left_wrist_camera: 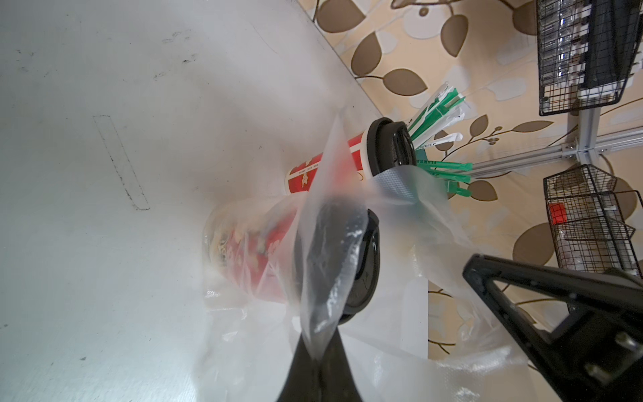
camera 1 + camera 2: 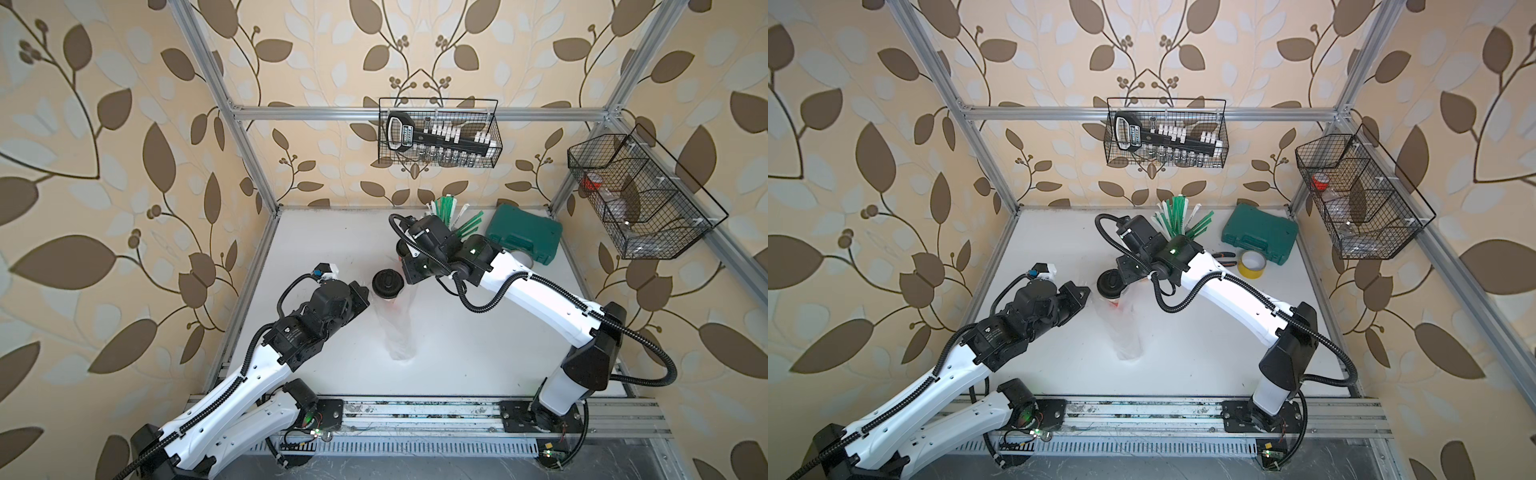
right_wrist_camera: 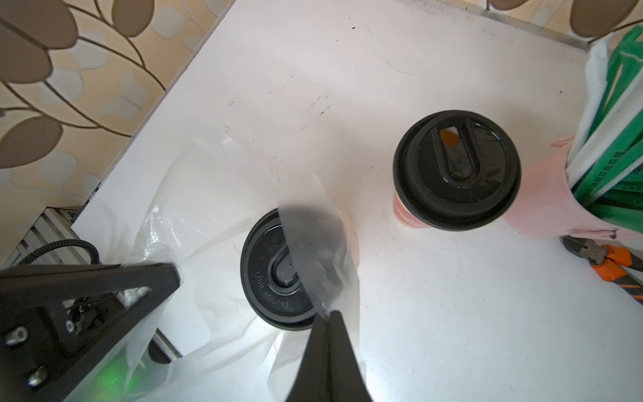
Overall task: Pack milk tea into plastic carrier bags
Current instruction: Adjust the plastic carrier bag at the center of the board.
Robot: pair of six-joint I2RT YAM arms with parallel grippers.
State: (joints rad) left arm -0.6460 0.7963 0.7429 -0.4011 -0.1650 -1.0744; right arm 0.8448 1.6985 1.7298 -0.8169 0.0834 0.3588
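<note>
One milk tea cup [image 2: 387, 282] [image 2: 1112, 284], red with a black lid, stands inside the clear plastic carrier bag [image 2: 398, 332] [image 2: 1126, 332]. Its red side [image 1: 257, 257] shows through the film. My left gripper [image 1: 318, 355] [image 2: 362, 296] is shut on the bag's rim at one side of the lid [image 3: 275, 275]. The right gripper [image 3: 327, 315] [image 2: 405, 275] is shut on the opposite rim. A second milk tea cup [image 3: 455, 170] [image 1: 334, 163] stands bare just behind, mostly hidden under the right arm in both top views.
A pink cup of green-white straws [image 2: 453, 220] [image 3: 556, 205] stands behind the second cup. A green case [image 2: 523, 235], yellow tape roll [image 2: 1251, 264] and orange pliers [image 3: 605, 257] lie at the back right. Wire baskets [image 2: 438, 133] [image 2: 640, 199] hang on the walls.
</note>
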